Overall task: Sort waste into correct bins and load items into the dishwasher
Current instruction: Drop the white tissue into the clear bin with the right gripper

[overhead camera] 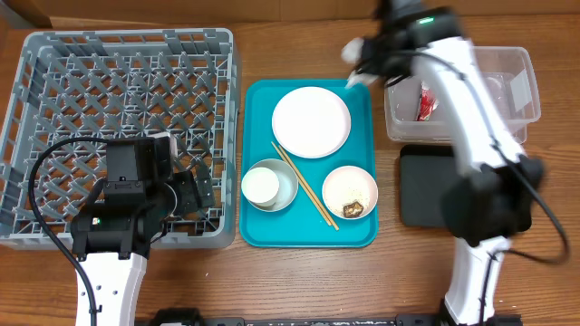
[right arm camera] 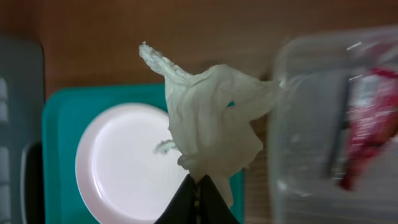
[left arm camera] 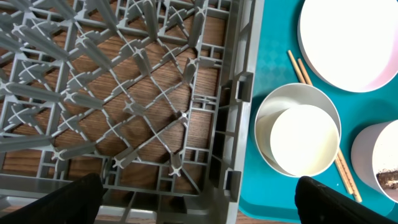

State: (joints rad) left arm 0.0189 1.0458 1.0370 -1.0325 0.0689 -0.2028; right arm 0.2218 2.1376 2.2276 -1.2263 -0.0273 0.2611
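1. The right gripper [right arm camera: 198,198] is pinched tight on the napkin [right arm camera: 211,118], above the far right corner of the teal tray [overhead camera: 263,234], beside the clear tub [overhead camera: 518,68].
2. The left gripper [left arm camera: 199,202] is spread wide and empty over the near right corner of the dish rack [overhead camera: 54,54].
3. On the tray are one plate [overhead camera: 311,121], two bowls, one cup [overhead camera: 261,185] and two chopsticks [overhead camera: 306,188]. One red packet [overhead camera: 426,104] lies in the tub.
4. The napkin is white and crumpled, with one twisted tip.
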